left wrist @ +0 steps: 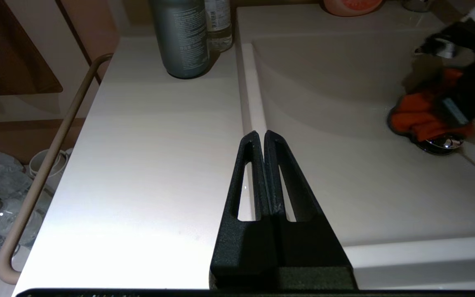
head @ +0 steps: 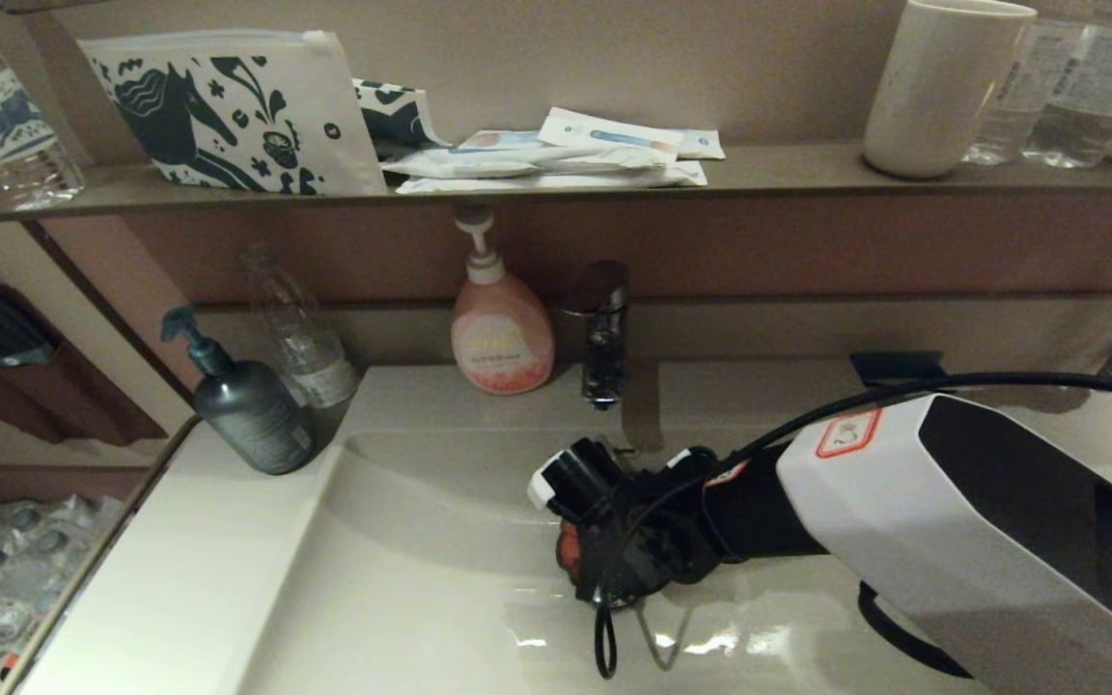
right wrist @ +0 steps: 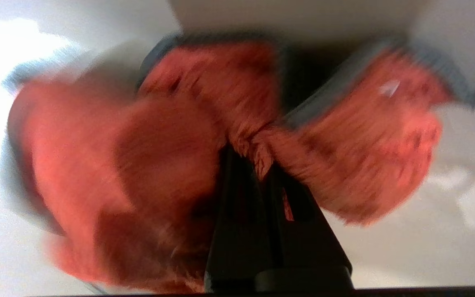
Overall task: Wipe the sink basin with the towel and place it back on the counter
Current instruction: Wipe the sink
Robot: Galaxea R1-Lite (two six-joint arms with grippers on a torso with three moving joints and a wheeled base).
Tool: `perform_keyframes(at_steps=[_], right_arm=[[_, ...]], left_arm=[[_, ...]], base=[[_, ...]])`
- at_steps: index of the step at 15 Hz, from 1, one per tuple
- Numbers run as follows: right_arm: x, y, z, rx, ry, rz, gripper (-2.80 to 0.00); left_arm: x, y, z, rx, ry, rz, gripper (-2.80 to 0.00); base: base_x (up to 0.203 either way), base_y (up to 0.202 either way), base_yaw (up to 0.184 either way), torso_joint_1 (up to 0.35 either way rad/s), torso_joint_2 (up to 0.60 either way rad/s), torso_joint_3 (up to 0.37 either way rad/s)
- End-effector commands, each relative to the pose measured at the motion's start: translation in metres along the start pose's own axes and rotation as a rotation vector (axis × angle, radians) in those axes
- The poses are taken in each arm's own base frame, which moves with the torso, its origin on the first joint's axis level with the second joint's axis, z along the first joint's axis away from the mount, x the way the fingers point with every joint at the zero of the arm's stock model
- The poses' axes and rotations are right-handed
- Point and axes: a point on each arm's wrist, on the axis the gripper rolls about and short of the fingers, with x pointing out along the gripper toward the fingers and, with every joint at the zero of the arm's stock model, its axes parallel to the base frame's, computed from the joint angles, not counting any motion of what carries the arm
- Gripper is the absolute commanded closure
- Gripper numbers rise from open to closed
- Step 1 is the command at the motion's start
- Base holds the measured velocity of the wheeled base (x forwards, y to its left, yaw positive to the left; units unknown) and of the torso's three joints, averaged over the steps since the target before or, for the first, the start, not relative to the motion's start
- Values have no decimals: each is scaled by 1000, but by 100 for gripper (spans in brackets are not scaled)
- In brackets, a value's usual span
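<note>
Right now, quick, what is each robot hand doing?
Left hand: closed, holding nothing, above the counter edge.
Right hand: closed on the towel, down in the sink basin.

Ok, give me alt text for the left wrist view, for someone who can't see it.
The left gripper, fingers shut on nothing, hangs over the counter at the sink basin rim. Across the basin, the right gripper presses the towel beside the chrome drain plug.
</note>
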Motion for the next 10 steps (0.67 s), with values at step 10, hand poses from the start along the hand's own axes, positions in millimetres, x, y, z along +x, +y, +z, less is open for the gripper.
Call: perform_keyframes(at_steps=[10], right_arm=[[-23,-81,-42,-5,159,-123,0]], left_arm=[[0,0,0,0,1,0,0]], base=[[0,0,0,0,0,0]])
